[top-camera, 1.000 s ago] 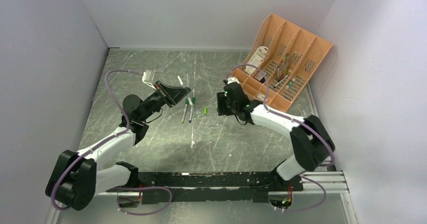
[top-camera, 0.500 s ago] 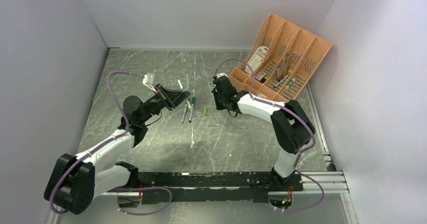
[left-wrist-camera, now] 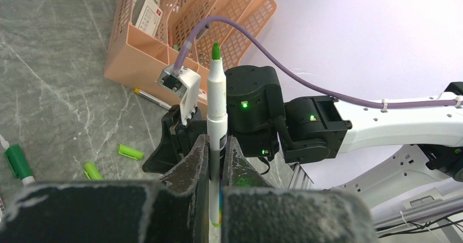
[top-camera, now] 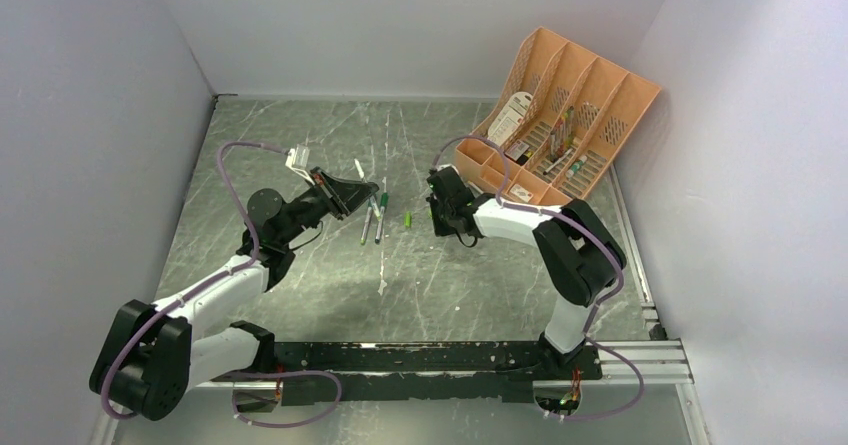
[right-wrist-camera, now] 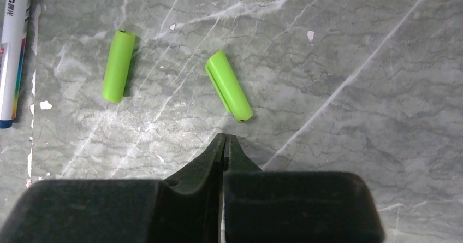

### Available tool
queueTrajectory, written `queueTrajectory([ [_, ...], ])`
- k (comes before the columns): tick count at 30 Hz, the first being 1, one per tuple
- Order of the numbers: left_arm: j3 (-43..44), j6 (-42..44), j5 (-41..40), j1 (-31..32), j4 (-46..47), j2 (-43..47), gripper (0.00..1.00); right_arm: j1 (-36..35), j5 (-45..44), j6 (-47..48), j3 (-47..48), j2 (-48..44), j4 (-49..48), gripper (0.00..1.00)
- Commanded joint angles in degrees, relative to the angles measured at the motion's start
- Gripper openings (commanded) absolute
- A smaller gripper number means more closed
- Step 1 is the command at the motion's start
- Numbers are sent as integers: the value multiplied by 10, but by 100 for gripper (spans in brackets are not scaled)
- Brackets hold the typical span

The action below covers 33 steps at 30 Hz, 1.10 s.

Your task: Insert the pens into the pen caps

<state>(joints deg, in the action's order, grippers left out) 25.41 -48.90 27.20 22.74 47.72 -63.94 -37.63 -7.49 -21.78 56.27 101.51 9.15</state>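
Note:
My left gripper (left-wrist-camera: 214,142) is shut on a pale pen (left-wrist-camera: 217,106), which stands straight up between the fingers with its green tip (left-wrist-camera: 216,50) on top. In the top view this gripper (top-camera: 362,187) is left of centre. Two bright green pen caps (right-wrist-camera: 119,65) (right-wrist-camera: 229,93) lie loose on the table. My right gripper (right-wrist-camera: 225,139) is shut with nothing in it, its tips just short of the nearer cap. From above, it (top-camera: 438,217) sits right of a cap (top-camera: 408,219). Two more pens (top-camera: 366,227) (top-camera: 380,221) lie side by side between the arms.
An orange organizer (top-camera: 585,90) with mixed stationery leans at the back right, close behind the right arm. Grey walls enclose the marbled table (top-camera: 300,135) on three sides. A white pen's end (right-wrist-camera: 13,52) shows at the left edge of the right wrist view.
My right gripper has gone from open to fully shut, with its arm lowered near the caps. The left arm and its pen have hardly moved.

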Motion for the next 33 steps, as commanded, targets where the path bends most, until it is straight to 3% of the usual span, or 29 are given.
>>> queueTrajectory([
  [1,-2,11,5,-2,10,2,7,4,-15,-8,7,14,-1,0],
  [13,4,43,-14,-3,-55,48,7,29,-44,28,119,84,36,0],
  [24,7,47,-14,-6,-60,38,7,40,-36,40,200,135,48,0],
  [25,7,47,-13,-6,-59,38,7,41,-34,38,199,131,44,3],
  [28,6,46,-12,-7,-56,37,7,40,-33,20,169,95,17,32],
  [29,5,45,-11,-7,-54,36,7,39,-31,14,156,82,6,37],
  [33,1,39,-6,-7,-43,34,7,36,-18,1,129,62,-21,47],
])
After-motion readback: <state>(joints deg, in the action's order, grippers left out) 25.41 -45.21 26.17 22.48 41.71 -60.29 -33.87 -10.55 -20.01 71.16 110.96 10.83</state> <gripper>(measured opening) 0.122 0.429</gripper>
